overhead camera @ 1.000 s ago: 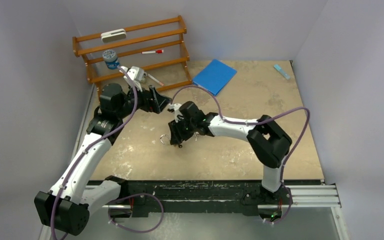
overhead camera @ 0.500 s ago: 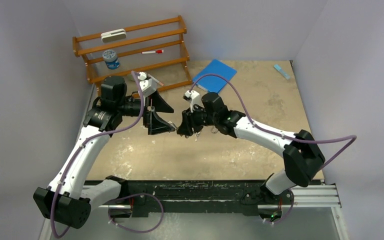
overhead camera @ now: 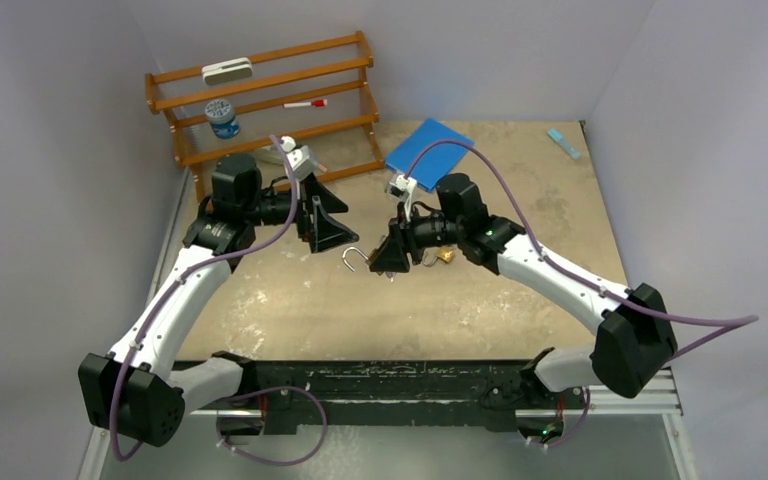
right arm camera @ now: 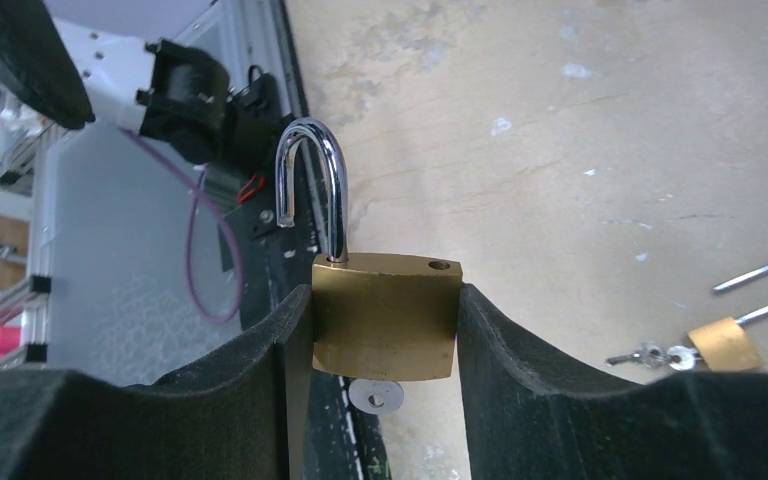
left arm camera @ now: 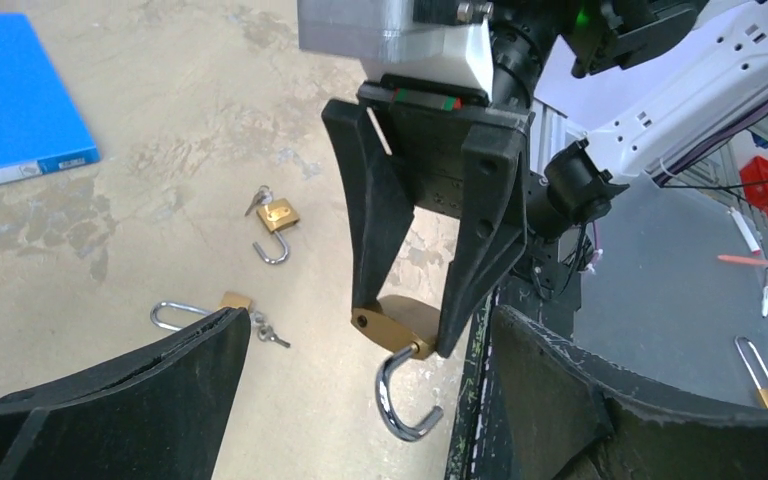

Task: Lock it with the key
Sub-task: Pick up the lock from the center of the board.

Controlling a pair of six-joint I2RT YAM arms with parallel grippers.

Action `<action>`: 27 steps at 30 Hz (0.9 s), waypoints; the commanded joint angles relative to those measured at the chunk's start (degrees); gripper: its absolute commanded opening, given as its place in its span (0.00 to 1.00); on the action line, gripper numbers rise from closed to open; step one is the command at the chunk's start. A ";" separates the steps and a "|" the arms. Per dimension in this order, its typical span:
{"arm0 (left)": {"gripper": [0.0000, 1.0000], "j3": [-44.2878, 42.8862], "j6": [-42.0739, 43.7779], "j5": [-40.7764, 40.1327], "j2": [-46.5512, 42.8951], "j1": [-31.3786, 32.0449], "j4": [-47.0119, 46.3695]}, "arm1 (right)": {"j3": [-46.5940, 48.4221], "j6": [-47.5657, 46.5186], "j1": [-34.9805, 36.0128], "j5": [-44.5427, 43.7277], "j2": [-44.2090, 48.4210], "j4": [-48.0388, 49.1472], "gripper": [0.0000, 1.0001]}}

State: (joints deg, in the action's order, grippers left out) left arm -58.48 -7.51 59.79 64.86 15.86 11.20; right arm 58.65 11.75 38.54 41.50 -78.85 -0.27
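Observation:
My right gripper (overhead camera: pixel 385 257) is shut on a brass padlock (right arm camera: pixel 385 315) and holds it by its sides above the table. Its steel shackle (right arm camera: pixel 308 185) is swung open, with a key (right arm camera: pixel 374 395) in the bottom of the body. The shackle also shows in the top view (overhead camera: pixel 354 262). My left gripper (overhead camera: pixel 328 225) is open and empty, and faces the right one from a short way to the left. In the left wrist view the held padlock (left arm camera: pixel 400 325) hangs ahead of my left gripper (left arm camera: pixel 367 312), between its wide-apart fingers and not touching them.
Two more open padlocks with keys lie on the table (left arm camera: pixel 278 215) (left arm camera: pixel 200 310); one also shows in the right wrist view (right arm camera: pixel 725 342). A blue folder (overhead camera: pixel 428 152) lies at the back. A wooden rack (overhead camera: pixel 260 100) stands at the back left. A light-blue strip (overhead camera: pixel 562 142) lies at the back right.
My right gripper has risen off the table with the padlock and drawn back to the right. My left gripper has swung round to face it and moved slightly right.

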 commanded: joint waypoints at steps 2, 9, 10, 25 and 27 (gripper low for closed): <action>0.87 -0.80 -0.89 6.23 -0.94 -0.13 -4.61 | 3.40 -2.58 0.26 7.32 0.78 -0.70 0.00; 0.72 -2.02 0.29 7.37 1.60 0.17 0.45 | 4.76 -2.35 0.22 3.19 2.43 -1.00 0.00; 0.70 -2.16 0.30 6.99 2.03 0.34 1.22 | 4.94 -2.34 0.22 2.04 2.84 -1.05 0.00; 0.53 -4.56 2.90 4.51 5.89 2.04 7.91 | 7.07 -2.87 0.24 -5.97 3.42 0.09 0.00; 0.44 -4.59 3.09 4.61 6.01 2.24 8.16 | 7.41 -2.87 0.22 -5.90 2.95 0.09 0.00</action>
State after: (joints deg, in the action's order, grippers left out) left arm -60.66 -6.22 63.99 70.67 17.47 19.16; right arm 61.89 9.34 38.65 35.31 -76.53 -3.99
